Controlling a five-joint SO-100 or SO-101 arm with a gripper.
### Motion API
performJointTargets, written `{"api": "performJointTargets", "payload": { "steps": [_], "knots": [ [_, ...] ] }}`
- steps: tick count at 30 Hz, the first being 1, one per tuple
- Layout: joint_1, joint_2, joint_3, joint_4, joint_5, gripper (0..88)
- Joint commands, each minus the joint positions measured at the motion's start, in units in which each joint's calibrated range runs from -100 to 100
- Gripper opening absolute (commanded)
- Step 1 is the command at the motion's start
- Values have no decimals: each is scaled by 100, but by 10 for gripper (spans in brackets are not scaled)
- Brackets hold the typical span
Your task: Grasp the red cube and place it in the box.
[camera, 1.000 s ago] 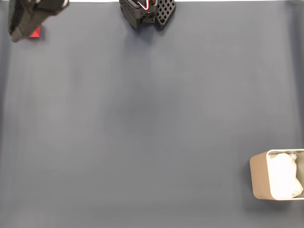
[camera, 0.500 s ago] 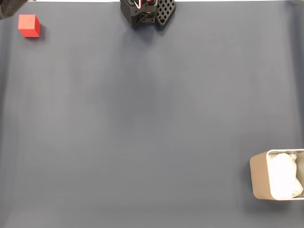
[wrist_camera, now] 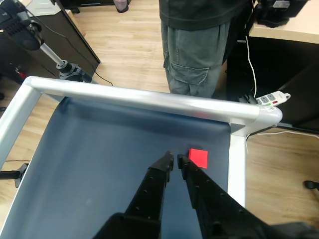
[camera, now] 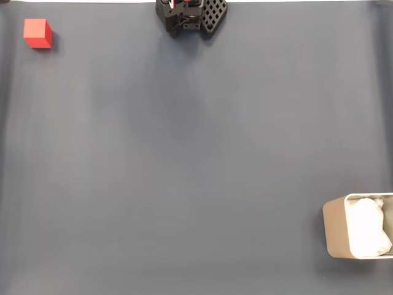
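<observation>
Clearly, in the wrist view the gripper (wrist_camera: pixel 175 159) is reaching up from the bottom edge with its two black fingers (wrist_camera: pixel 149 191) nearly together, only a thin gap showing between the tips, and it is holding nothing. The red cube (wrist_camera: pixel 199 158) is lying on the dark blue mat (wrist_camera: pixel 89 164) just beside the tips, at about 3 o'clock from them, apart from the fingers and close to the silver frame rail (wrist_camera: pixel 149 101) that is running along the table's far edge and down its right side. Beyond that rail a person's legs in grey trousers (wrist_camera: pixel 192 55) are standing on the wooden floor, with a white power strip (wrist_camera: pixel 269 99) lying at 2 o'clock. In the fixed view the red cube (camera: pixel 37 32) is sitting alone at about 10 o'clock in the picture, well apart from the box (camera: pixel 336 228), which is standing at about 4 o'clock with white wadding (camera: pixel 367 227) showing inside. The arm's black base (camera: pixel 190 15) is sitting at 12 o'clock, and nothing is standing between cube and box.
</observation>
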Motion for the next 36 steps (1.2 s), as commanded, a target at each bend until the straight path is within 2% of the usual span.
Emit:
{"api": "performJointTargets", "payload": {
  "steps": [1, 15, 28, 36],
  "knots": [
    [171, 54, -10, -92, -29, 0],
    [676, 288, 191, -297, -54, 2],
    [988, -41, 1158, -780, 24, 5],
    [1088, -257, 1705, -846, 83, 63]
  ]
}}
